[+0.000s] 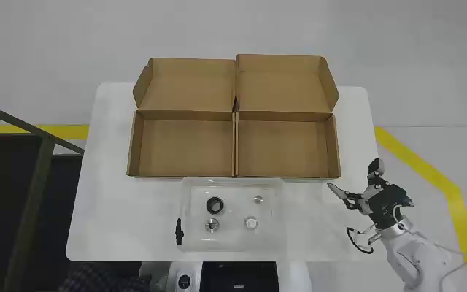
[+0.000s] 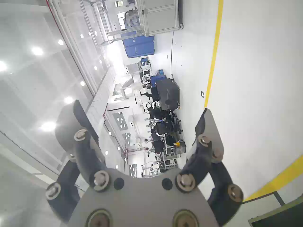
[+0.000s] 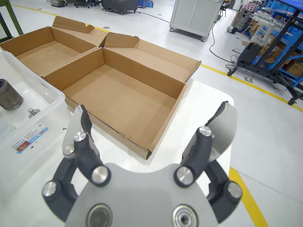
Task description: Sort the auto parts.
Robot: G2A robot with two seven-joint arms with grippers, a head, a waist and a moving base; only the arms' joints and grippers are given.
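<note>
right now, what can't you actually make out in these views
- Four small parts in the clear bin: top view, too small to tell their types.
- Black item at the bin's edge: top view, too small to identify.
- Bin's other parts: right wrist view, picture edge cuts them off beyond the dark cylinder and small metal piece.
- Where the left gripper sits relative to the table: its wrist view faces the hall.

The top view looks steeply down, far enough to hold the whole white table, both cardboard boxes and the clear tray. The right wrist view sits low behind the right gripper by the table's right edge, facing across the boxes and tray it shares with the top view. The left wrist view, behind the left gripper, seems rolled sideways, facing the workshop floor.
</note>
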